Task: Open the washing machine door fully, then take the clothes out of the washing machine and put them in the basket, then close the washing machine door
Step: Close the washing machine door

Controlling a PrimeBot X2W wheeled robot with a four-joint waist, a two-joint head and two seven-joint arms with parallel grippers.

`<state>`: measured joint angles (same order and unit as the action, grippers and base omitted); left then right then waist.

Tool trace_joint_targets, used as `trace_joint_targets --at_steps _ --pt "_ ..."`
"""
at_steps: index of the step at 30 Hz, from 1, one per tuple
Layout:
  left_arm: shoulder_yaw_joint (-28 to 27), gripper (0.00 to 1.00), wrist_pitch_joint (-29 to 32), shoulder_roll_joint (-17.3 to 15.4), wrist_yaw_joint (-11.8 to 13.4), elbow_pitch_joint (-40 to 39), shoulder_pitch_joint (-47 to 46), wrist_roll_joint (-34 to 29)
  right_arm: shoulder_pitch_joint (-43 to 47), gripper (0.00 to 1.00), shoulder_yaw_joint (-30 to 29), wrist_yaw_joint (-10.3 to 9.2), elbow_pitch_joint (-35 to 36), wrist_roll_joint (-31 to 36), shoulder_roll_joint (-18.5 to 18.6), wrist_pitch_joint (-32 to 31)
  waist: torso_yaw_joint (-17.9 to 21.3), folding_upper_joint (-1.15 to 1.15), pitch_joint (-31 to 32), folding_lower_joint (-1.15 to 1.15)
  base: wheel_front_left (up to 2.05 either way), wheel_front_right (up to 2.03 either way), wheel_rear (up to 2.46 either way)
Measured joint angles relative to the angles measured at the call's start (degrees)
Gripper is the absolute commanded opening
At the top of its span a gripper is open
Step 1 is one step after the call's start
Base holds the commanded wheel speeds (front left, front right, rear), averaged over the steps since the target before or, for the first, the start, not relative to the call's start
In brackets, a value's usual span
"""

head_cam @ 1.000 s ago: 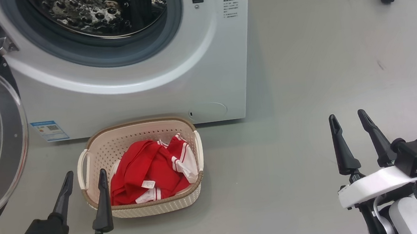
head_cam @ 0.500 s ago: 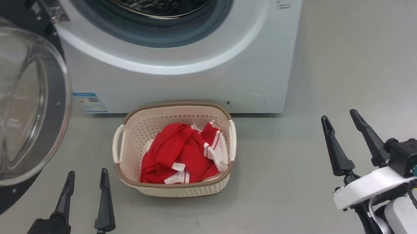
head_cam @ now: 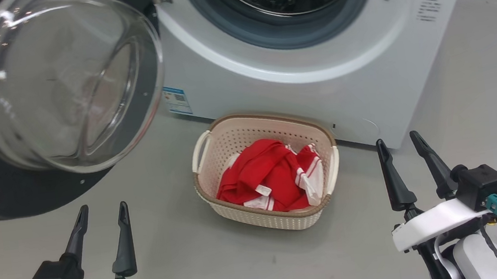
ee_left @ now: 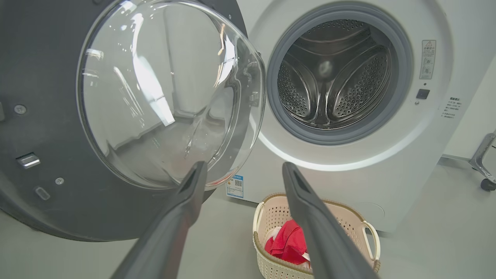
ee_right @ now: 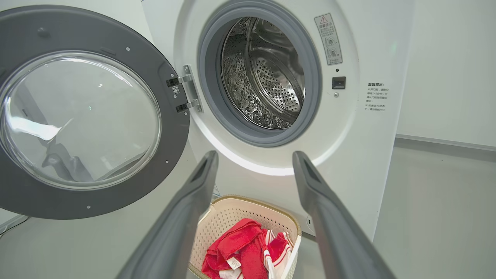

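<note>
Step in hand: I judge the unloading finished, so what remains is to close the large round washing machine door with glossy black rim and bulging clear glass window [head_cam: 66,81].
Clothes: the bright red garments with white stripe trim [head_cam: 267,180] lie inside the small cream perforated plastic basket with brown woven-look rim [head_cam: 269,114]. It stands on the grey floor [head_cam: 172,253], just in front of the big white front-loading washing machine [head_cam: 308,89].
Drum: the perforated steel drum [ee_left: 333,77] looks empty, as far as I can see into it.
Door: it stands swung wide open on its metal hinge [ee_right: 186,93], at the left of the opening.
How to do it well: I would push on the black rim at the side far from the hinge, never on the glass, and follow the arc until the latch catches. I cannot tell if the door's low edge passes clear of the basket, so I would watch this.
Left jaws: spread wide, empty, touching nothing, above the floor left of the basket.
Right jaws: also spread wide and empty, above the floor right of the basket, apart from it.
</note>
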<state>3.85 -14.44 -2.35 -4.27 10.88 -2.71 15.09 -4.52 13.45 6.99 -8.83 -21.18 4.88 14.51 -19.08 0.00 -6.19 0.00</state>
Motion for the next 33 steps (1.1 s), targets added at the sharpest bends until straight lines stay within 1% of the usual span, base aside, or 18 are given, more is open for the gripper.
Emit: trace_joint_targets --at_steps 2,5,14,17,21,33 --pt "-0.1 1.00 0.0 0.0 0.0 0.1 0.0 -0.1 0.0 1.00 0.5 0.00 -0.3 -0.4 0.0 0.0 -2.2 0.00 0.7 0.00 0.00 0.00 0.00" --pt "-0.2 1.00 0.0 0.0 0.0 0.2 0.0 -0.3 0.1 1.00 0.9 0.00 -0.5 -0.5 -0.1 0.0 -4.1 0.00 1.5 0.00 0.00 0.00 0.00" --pt "-0.4 1.00 0.0 0.0 0.0 0.2 0.4 -0.6 0.9 1.00 1.5 0.00 -0.9 -1.0 -0.4 0.0 -8.8 0.00 3.8 0.00 0.00 0.00 0.00" --pt "-1.3 1.00 0.0 -0.1 0.2 -0.2 0.6 -0.6 1.1 1.00 2.5 0.00 -0.9 -1.0 -0.4 0.0 -10.0 0.00 4.4 0.00 0.00 0.00 0.00" --pt "-2.2 1.00 0.0 -0.3 0.5 -0.6 1.2 -0.6 1.1 1.00 3.8 0.00 -1.2 -1.0 -0.8 0.0 -10.7 0.00 4.9 0.00 0.00 0.00 0.00" --pt "-2.5 1.00 0.0 -0.3 0.5 -1.7 1.9 -0.7 1.1 1.00 3.8 0.00 -1.7 -1.5 -0.8 0.0 -10.8 0.00 4.7 0.00 0.00 0.00 0.00"
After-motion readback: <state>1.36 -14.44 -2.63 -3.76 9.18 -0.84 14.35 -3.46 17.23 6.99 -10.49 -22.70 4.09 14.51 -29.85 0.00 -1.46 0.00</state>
